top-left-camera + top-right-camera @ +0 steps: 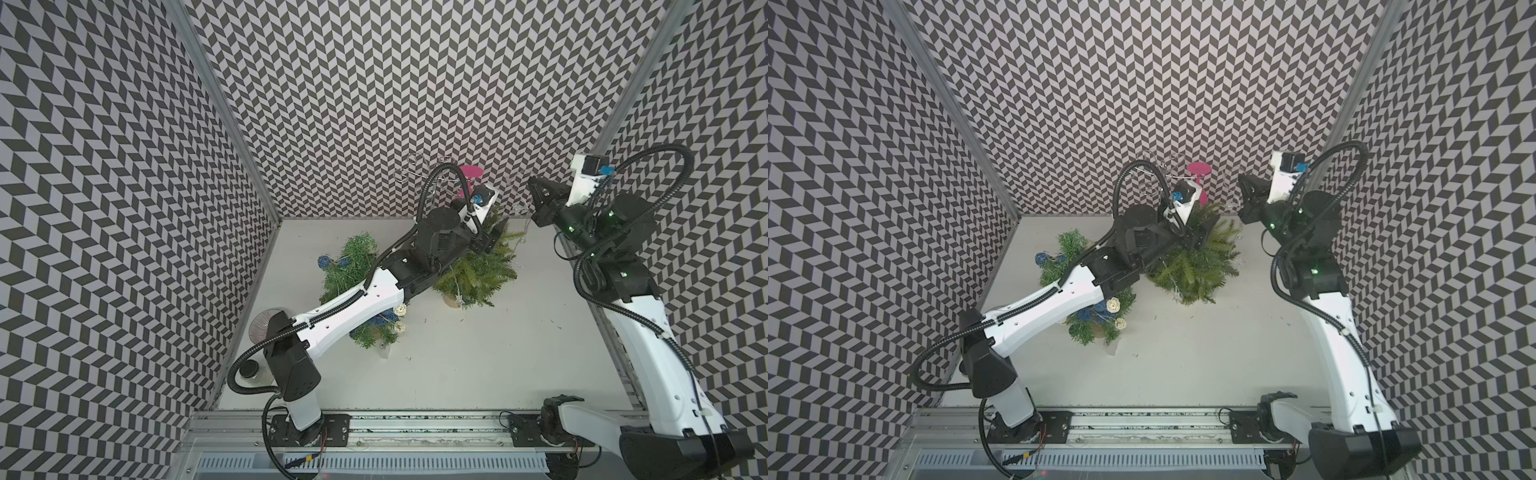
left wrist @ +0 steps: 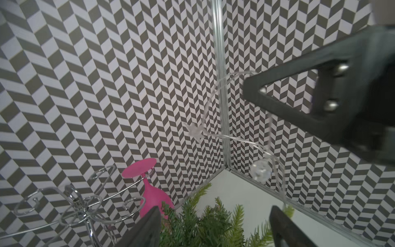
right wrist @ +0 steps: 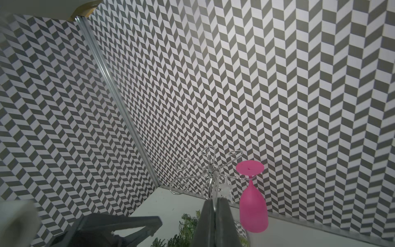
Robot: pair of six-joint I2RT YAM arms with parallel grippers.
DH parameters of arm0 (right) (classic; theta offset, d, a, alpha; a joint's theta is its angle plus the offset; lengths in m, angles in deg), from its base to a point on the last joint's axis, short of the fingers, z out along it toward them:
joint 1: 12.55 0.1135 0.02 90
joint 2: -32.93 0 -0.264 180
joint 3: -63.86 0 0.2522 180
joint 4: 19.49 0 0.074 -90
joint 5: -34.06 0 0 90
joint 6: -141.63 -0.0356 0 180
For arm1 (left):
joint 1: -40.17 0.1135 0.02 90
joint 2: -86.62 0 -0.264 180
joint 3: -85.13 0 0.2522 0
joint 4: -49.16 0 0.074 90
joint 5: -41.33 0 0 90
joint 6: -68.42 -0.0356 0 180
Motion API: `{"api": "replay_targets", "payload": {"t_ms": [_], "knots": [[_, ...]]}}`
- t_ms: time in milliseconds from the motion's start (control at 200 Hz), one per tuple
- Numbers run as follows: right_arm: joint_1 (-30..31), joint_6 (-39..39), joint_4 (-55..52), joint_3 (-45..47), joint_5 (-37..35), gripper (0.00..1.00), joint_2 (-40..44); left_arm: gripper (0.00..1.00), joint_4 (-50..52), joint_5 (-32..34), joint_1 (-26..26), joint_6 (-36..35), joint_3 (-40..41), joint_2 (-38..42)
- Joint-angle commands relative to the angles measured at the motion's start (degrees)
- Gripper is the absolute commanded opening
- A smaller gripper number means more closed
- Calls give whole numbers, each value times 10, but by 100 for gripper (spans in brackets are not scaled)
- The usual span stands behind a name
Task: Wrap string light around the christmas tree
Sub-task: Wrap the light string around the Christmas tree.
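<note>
The christmas tree (image 1: 478, 272) is a small green one in a pot at the back middle of the table, seen in both top views. My left gripper (image 1: 493, 237) hovers over its top, open; in the left wrist view the treetop (image 2: 205, 224) shows between the two spread fingers (image 2: 149, 226). The string light (image 2: 259, 171) is a thin clear wire with a star and a ball. It hangs from my right gripper (image 3: 214, 205), which is shut on it, raised to the right of the tree (image 1: 534, 183). The wire drops toward the tree's branches.
A chrome wire glass rack (image 1: 424, 174) stands at the back wall with a pink goblet (image 1: 470, 176) hung upside down on it. A second tree with blue and white balls (image 1: 353, 266) lies under my left arm. A black-lidded jar (image 1: 249, 370) stands at the left wall.
</note>
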Motion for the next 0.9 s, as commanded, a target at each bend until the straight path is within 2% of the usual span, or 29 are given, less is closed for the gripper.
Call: {"api": "replay_targets", "payload": {"t_ms": [0, 75, 220, 400, 491, 616, 731, 896], "knots": [[-3, -12, -28, 0, -55, 0, 34, 70, 23, 44, 9, 42, 5, -17], [-3, -18, -35, 10, -37, 0, 58, 69, 50, 70, 15, 53, -11, -39], [-3, -37, -29, 21, 31, 0, 110, 65, 59, 44, 30, 65, -17, -62], [-3, -42, -10, 5, 69, 0, 140, 64, 46, 42, 26, 71, 10, -41], [-3, -54, 12, -5, 95, 0, 117, 59, 40, 48, 27, 68, 16, -35], [-3, -64, 30, -44, 71, 0, 63, 59, 42, 32, 26, 71, 27, -33], [-3, -56, 51, -97, 85, 0, -8, 57, 36, 20, 26, 73, 44, -24], [-3, -71, 81, -105, 32, 0, -76, 55, 17, -1, 25, 73, 67, -9]]}}
